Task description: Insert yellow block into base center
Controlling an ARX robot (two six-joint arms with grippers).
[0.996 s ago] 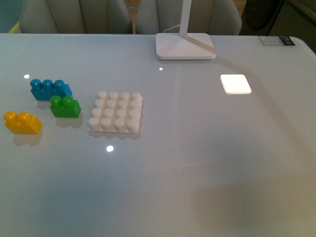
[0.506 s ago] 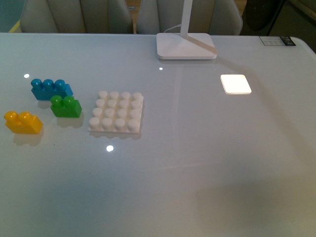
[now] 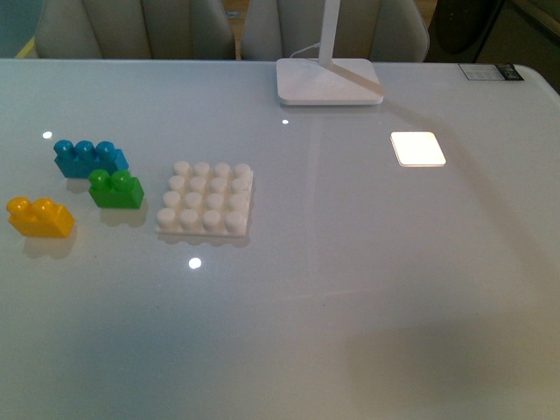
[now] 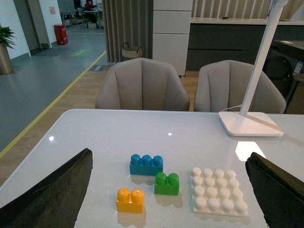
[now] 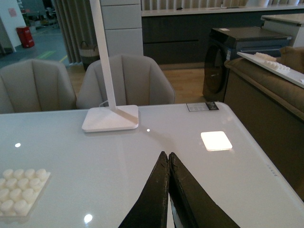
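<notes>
The yellow block [image 3: 39, 217] stands on the white table at the far left, also seen in the left wrist view as the yellow block [image 4: 130, 200]. The white studded base [image 3: 206, 199] lies to its right, with nothing on it; the base [image 4: 218, 191] also shows in the left wrist view and the base [image 5: 20, 191] at the edge of the right wrist view. My left gripper [image 4: 170, 183] is open wide, high above the table, its fingers [image 4: 52, 192] framing the bricks and base. My right gripper [image 5: 167, 156] is shut on nothing, above bare table. Neither arm shows in the front view.
A green two-stud brick [image 3: 115, 189] and a blue three-stud brick [image 3: 89, 158] sit between the yellow block and the base. A lamp foot [image 3: 329, 81] stands at the far edge, with a glowing square patch [image 3: 417, 148] on the table. Chairs stand behind.
</notes>
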